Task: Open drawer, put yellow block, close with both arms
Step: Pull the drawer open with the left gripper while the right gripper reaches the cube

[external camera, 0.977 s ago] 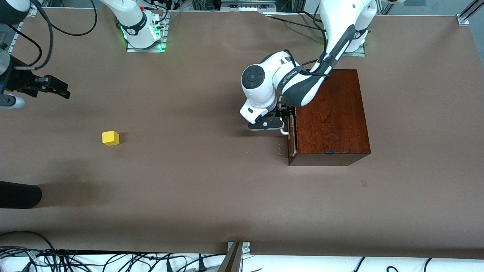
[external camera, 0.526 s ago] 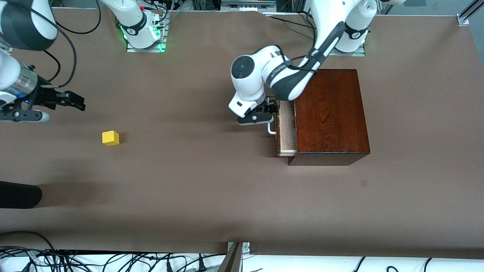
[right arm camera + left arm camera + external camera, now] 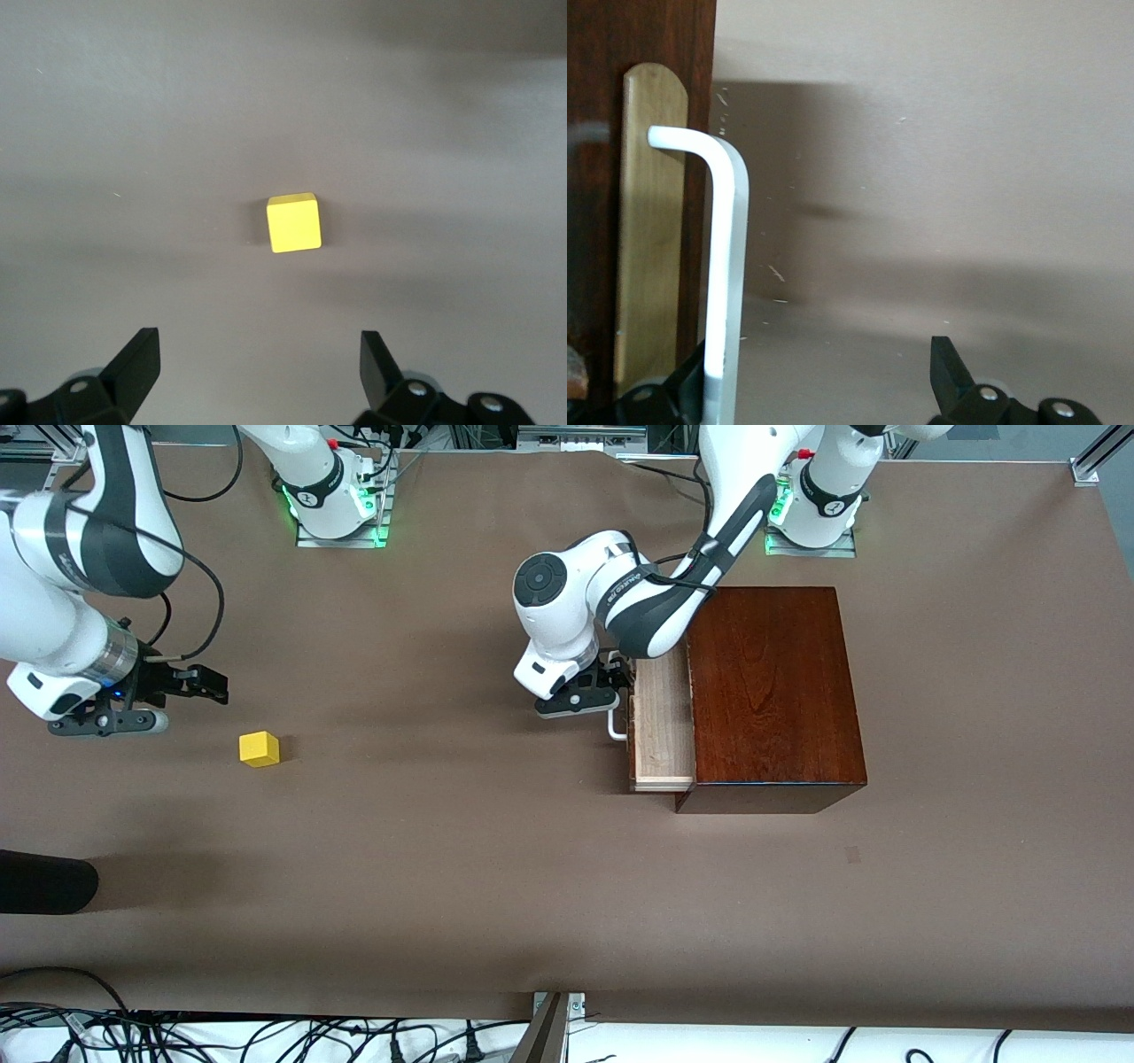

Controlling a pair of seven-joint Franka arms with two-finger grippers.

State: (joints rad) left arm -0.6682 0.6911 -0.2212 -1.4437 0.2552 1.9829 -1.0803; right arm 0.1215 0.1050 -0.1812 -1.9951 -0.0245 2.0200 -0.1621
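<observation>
The drawer [image 3: 660, 726] stands partly pulled out of the mahogany box [image 3: 771, 691], and its pale tray shows empty. My left gripper [image 3: 620, 682] is at the white bar handle [image 3: 615, 728]. In the left wrist view the handle [image 3: 726, 266] rests against one finger while the left gripper [image 3: 819, 359] stays open, with the second finger well apart from the bar. The yellow block [image 3: 259, 748] sits on the table toward the right arm's end. My right gripper [image 3: 213, 685] hovers open over bare table beside it. The right wrist view shows the yellow block [image 3: 293, 223] ahead of the right gripper [image 3: 259, 350].
A brown table cover [image 3: 443, 850] spans the whole work area. A dark rounded object [image 3: 44, 881] pokes in at the right arm's end, near the front camera. Cables and a metal post [image 3: 549, 1027] line the table's edge nearest the front camera.
The drawer has slid out of the box as my left gripper drew the handle away from it. My right arm has swung in over the table toward the yellow block.
</observation>
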